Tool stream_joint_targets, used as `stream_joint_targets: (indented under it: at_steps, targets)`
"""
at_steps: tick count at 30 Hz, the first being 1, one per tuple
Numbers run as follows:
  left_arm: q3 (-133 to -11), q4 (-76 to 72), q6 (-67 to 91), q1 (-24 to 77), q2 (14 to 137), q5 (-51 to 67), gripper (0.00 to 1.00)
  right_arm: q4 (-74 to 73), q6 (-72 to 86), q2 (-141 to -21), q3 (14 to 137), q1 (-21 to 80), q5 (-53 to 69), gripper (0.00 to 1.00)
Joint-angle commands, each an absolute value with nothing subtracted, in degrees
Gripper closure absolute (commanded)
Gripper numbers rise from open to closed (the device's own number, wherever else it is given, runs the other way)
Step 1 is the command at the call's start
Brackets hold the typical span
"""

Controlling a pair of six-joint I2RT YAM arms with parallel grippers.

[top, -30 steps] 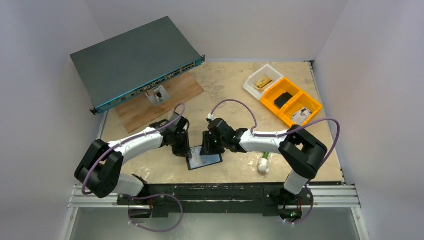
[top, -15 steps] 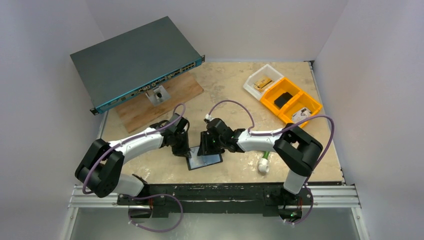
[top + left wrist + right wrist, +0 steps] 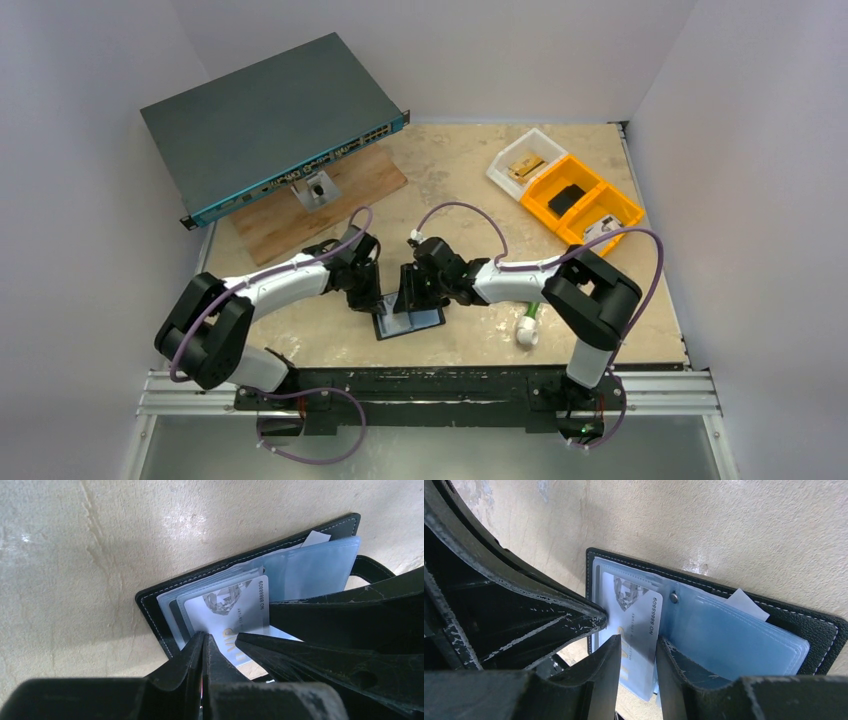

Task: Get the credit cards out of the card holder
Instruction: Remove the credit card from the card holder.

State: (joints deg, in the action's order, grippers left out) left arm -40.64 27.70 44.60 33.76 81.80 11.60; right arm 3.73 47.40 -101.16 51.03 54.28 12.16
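Observation:
The card holder (image 3: 418, 323) lies open on the table between my two arms, its black stitched edge (image 3: 150, 609) framing pale blue plastic sleeves (image 3: 734, 630). One credit card (image 3: 235, 605), pale and printed with a number, sticks partly out of a sleeve. My left gripper (image 3: 205, 641) is shut with its tips pinched on that card's left edge; the top view shows my left gripper (image 3: 372, 302) low at the holder's left side. My right gripper (image 3: 636, 642) is open, its fingers straddling the card, one resting on the sleeves.
A big dark network switch (image 3: 270, 125) leans on a wooden board (image 3: 300, 215) at the back left. An orange tray (image 3: 580, 200) and a clear tray (image 3: 522, 160) stand at the back right. A small white object (image 3: 527, 330) lies right of the holder.
My left gripper's jaws have closed the last bit onto the card's edge. The right arm has shifted slightly left. The card holder stays where it was.

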Motion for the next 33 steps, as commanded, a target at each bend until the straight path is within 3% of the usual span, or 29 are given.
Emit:
stream_joint_targets:
  at_steps: [1, 21, 33]
  targets:
    - [-40.90, 25.42, 45.68, 34.01, 84.75, 11.76, 0.99, 6.93, 48.15, -101.91, 49.76, 54.07, 15.18, 0.68]
    - [-39.65, 26.25, 46.58, 33.88, 86.51, 8.96, 1.00, 35.00, 59.62, -102.16, 35.52, 45.33, 32.90, 0.68]
    - [-39.16, 25.53, 46.73, 33.89, 85.85, 9.75, 1.00, 34.45, 60.55, -105.12, 35.66, 45.29, 31.75, 0.69]
